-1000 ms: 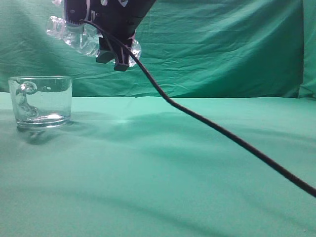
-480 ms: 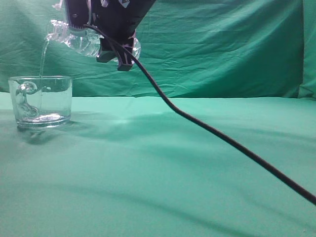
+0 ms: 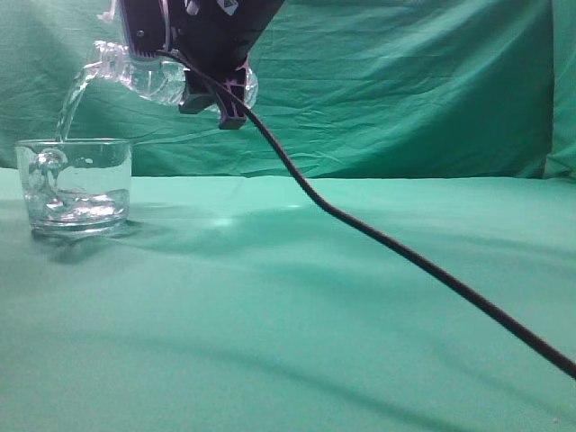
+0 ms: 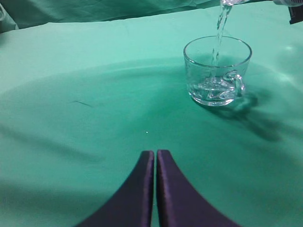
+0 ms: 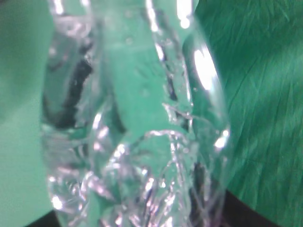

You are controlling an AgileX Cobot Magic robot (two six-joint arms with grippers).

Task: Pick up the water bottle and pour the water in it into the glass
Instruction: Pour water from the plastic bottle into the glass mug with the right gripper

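Note:
My right gripper (image 3: 211,99) is shut on the water bottle (image 3: 148,76), a clear ribbed plastic bottle held tipped on its side high at the left, neck pointing left. The bottle fills the right wrist view (image 5: 137,123). The water (image 3: 70,99) runs in a thin stream from the neck into the glass (image 3: 75,184), a short clear mug with a curled handle standing on the green cloth; water lies in its bottom. The left wrist view shows the glass (image 4: 217,71) and the stream (image 4: 220,23). My left gripper (image 4: 155,153) is shut and empty, well short of the glass.
A green cloth (image 3: 315,306) covers the table and hangs as a backdrop (image 3: 405,81). A black cable (image 3: 405,247) slants from my right arm down to the right edge.
The bottle has tipped further. Water began to run half a second ago and now flows steadily, and the glass has taken on water.

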